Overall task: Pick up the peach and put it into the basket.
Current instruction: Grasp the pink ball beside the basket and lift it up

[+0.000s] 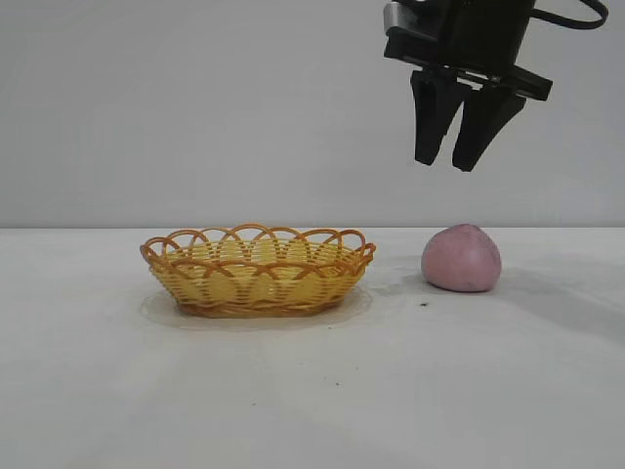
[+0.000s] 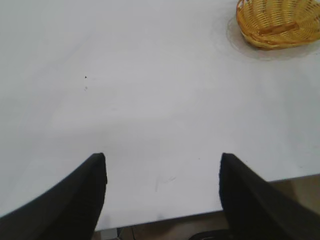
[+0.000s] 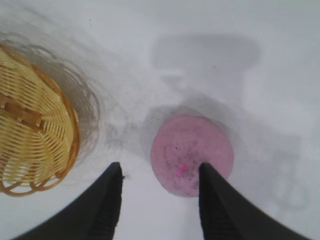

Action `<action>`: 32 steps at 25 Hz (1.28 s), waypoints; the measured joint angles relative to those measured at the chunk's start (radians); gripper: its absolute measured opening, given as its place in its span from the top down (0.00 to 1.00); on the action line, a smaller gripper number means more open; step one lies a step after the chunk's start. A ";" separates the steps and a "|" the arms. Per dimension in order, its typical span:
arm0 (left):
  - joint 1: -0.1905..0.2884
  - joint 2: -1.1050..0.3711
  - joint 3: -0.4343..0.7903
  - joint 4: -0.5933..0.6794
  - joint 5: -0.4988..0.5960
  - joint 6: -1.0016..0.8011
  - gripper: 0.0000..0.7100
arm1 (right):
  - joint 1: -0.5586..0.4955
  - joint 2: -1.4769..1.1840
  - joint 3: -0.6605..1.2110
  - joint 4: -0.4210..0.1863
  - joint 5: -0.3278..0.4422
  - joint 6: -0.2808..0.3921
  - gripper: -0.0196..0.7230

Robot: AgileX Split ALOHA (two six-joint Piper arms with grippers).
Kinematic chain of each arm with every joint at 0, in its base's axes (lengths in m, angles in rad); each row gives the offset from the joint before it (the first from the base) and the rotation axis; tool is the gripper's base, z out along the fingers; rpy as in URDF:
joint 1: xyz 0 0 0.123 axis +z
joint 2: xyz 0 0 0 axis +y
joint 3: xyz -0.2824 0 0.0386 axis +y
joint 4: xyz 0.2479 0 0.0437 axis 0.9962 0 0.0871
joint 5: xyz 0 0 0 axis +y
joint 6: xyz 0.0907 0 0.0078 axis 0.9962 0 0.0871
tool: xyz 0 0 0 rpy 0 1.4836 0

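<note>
The dusty-pink peach [image 1: 461,258] sits on the white table to the right of the wicker basket [image 1: 258,270]. My right gripper [image 1: 448,164] hangs open and empty in the air above the peach, a little to its left. In the right wrist view the peach [image 3: 192,152] lies below the open fingers, near one fingertip [image 3: 206,172], and the basket [image 3: 35,131] is off to the side. My left gripper [image 2: 162,165] is open and empty over bare table near the table's edge, far from the basket [image 2: 280,21]. The basket holds nothing.
The white table [image 1: 312,391] carries nothing but the basket and the peach. A small dark speck [image 1: 423,303] lies in front of the peach. The table's edge [image 2: 165,217] shows under my left gripper.
</note>
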 joint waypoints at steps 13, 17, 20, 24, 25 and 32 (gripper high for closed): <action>0.002 -0.010 0.002 0.000 -0.002 -0.002 0.41 | 0.000 0.004 0.000 -0.018 -0.012 0.000 0.57; 0.068 -0.010 0.002 0.000 -0.002 -0.002 0.41 | 0.000 0.004 0.000 -0.044 -0.008 0.006 0.57; 0.163 -0.010 0.002 0.000 -0.002 -0.002 0.41 | 0.000 0.012 0.000 -0.073 -0.007 0.022 0.57; 0.210 -0.010 0.003 0.000 -0.002 -0.002 0.41 | 0.000 0.055 0.000 -0.081 0.001 0.026 0.57; 0.212 -0.010 0.004 0.000 -0.002 -0.002 0.41 | 0.000 0.068 0.000 -0.081 0.003 0.026 0.57; 0.212 -0.010 0.004 0.000 -0.002 -0.002 0.41 | 0.002 0.142 0.000 -0.108 -0.003 0.033 0.87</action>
